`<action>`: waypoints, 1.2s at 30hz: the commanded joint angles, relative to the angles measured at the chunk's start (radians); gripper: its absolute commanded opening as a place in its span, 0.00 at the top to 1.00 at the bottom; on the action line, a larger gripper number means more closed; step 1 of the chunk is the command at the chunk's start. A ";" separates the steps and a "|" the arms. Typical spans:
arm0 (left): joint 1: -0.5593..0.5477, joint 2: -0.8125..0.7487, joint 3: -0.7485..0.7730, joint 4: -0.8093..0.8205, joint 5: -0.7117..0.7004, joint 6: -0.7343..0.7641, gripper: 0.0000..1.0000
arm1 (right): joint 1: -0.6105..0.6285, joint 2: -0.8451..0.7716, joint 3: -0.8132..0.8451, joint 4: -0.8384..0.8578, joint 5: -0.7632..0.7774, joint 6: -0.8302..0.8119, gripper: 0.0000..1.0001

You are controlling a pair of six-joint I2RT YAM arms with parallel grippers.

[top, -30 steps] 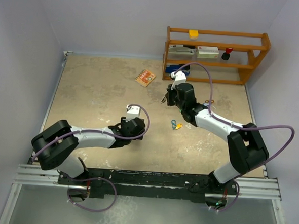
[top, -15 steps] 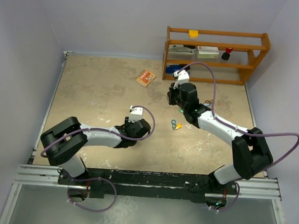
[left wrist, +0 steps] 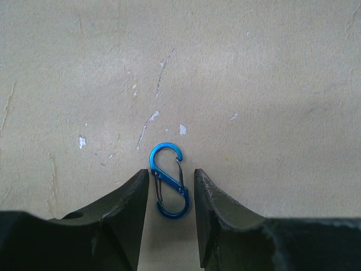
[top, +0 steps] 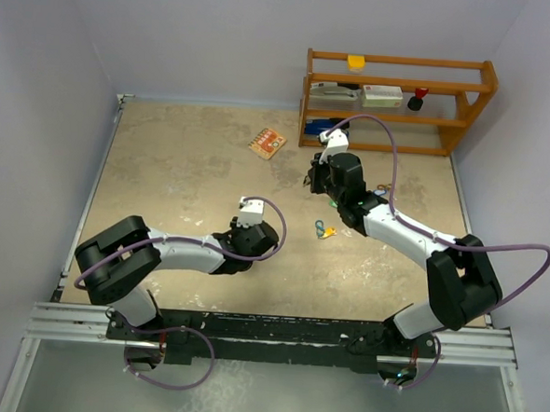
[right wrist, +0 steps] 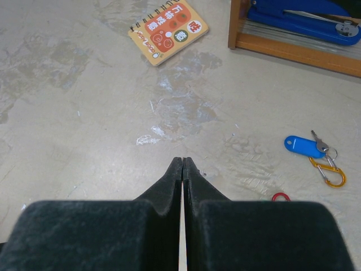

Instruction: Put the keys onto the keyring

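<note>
Left wrist view gives us the left claw (left wrist: 170,176) spread, its two fingers (left wrist: 127,209) low over the table (left wrist: 254,84) with a blue clip (left wrist: 168,180) between them. The clip lies flat on the table. Its lower loop sits inside the gap and its upper loop pokes out past the tips. It is very close to both fingers, and we cannot tell whether either one touches it.

In the right wrist view, the right claw (right wrist: 182,161) is pressed together, with only a hairline seam between the fingers and nothing visible in it. Just beside the right finger's edge a red loop (right wrist: 280,197) peeks out, mostly hidden. Farther right lies a key (right wrist: 319,145) with a blue tag (right wrist: 299,143), well clear of the claw. A yellow clip (right wrist: 327,171) lies at the key's small ring, touching or nearly so. Ahead and to the left a notebook (right wrist: 168,25) with an orange cover lies flat. Ahead and to the right is the foot of a wooden shelf (right wrist: 293,49), with a blue stapler (right wrist: 299,14) on its lowest board.

From the top view, we see the two claws well apart, the left near the table's middle and the right farther back, near the shelf. Between the arms lies a small teal-and-yellow piece (top: 325,231), too small for us to name.
</note>
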 commanded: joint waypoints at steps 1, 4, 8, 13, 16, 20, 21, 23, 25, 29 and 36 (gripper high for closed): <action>-0.012 -0.018 0.010 -0.047 0.006 -0.028 0.64 | 0.005 -0.033 -0.006 0.015 0.025 0.006 1.00; -0.014 -0.026 0.004 -0.052 0.005 -0.037 0.64 | 0.005 -0.034 -0.006 0.014 0.025 0.006 1.00; -0.014 -0.022 -0.001 -0.051 0.005 -0.043 0.67 | 0.005 -0.036 -0.007 0.014 0.028 0.006 1.00; -0.017 -0.022 -0.008 -0.049 0.005 -0.052 0.92 | 0.005 -0.040 -0.008 0.013 0.028 0.006 1.00; -0.017 -0.026 -0.009 -0.052 -0.001 -0.052 1.00 | 0.005 -0.038 -0.009 0.014 0.025 0.005 1.00; -0.017 -0.059 -0.004 -0.065 -0.035 -0.038 1.00 | 0.005 -0.037 -0.004 0.004 0.009 0.005 1.00; -0.017 -0.077 0.000 -0.071 -0.048 -0.031 1.00 | 0.006 -0.038 -0.001 -0.003 -0.006 0.001 1.00; -0.016 -0.118 0.017 -0.089 -0.080 -0.004 1.00 | 0.012 -0.040 0.004 -0.017 -0.045 -0.010 1.00; -0.011 -0.158 0.049 -0.105 -0.106 0.034 1.00 | 0.031 -0.039 0.011 -0.027 -0.078 -0.031 1.00; 0.034 -0.216 0.111 -0.104 -0.084 0.120 1.00 | 0.073 -0.031 0.018 -0.052 -0.117 -0.076 1.00; 0.138 -0.229 0.154 -0.034 0.101 0.214 1.00 | 0.117 -0.052 -0.037 -0.018 -0.210 -0.145 1.00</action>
